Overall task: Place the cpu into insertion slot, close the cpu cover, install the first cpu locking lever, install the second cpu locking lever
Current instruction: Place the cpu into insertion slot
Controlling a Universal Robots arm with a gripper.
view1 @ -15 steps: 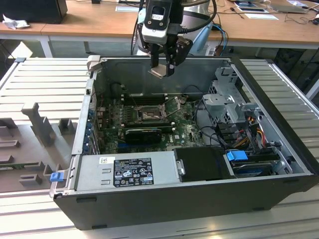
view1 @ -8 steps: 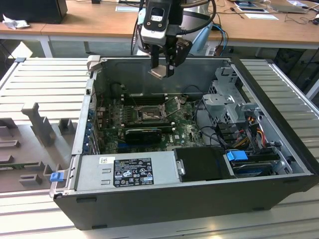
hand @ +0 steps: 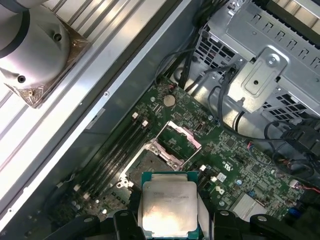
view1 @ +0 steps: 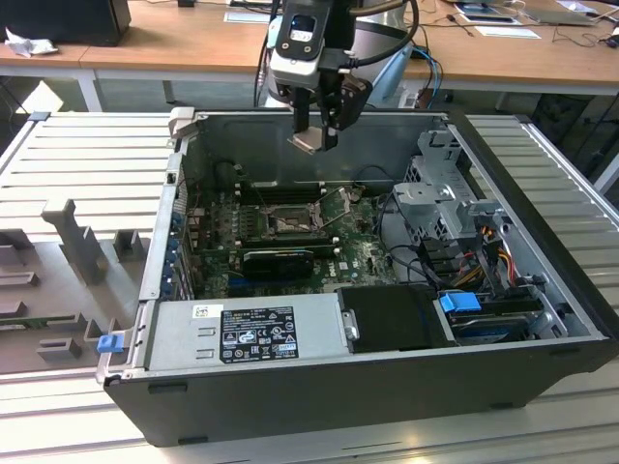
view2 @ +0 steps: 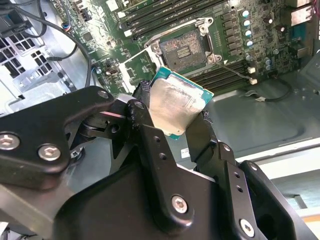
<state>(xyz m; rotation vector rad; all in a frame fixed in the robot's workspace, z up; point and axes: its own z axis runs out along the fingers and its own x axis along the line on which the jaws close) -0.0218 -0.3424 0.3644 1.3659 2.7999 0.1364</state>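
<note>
One cpu [view1: 311,142] hangs in the gripper [view1: 315,138] above the open computer case [view1: 290,396], which lies on the ribbed metal desk [view1: 97,155].

Hidden / unclear:
- In the first wrist view the cpu [hand: 169,210] covers the near edge of the insertion slot [hand: 146,167].
- The black fingers [view2: 145,117] wrap the chip's sides, so its lower edge is out of sight in the second wrist view.
- A thin metal rod [view2: 234,70] runs out from one corner of the slot [view2: 184,47]; I cannot tell whether it is a locking lever.
- The desk is cut off at the frame edges in the exterior view.

Jaws: clamped on two opposite edges of the cpu [view2: 175,107], parted only by the chip's width. They touch nothing else.

Orientation: the chip is square, so it has no long axis. It is held tilted, not level. Its smeared silver top faces both wrist cameras, with a green rim showing around it.

Position, exterior view: the insertion slot [view1: 288,220] lies at about 6 o'clock from the chip, well apart, and is unfilled. The cpu cover [hand: 187,136] appears swung open at the slot's right side. The grey power-supply box [view1: 247,333] sits at 6 o'clock from the slot.
</note>
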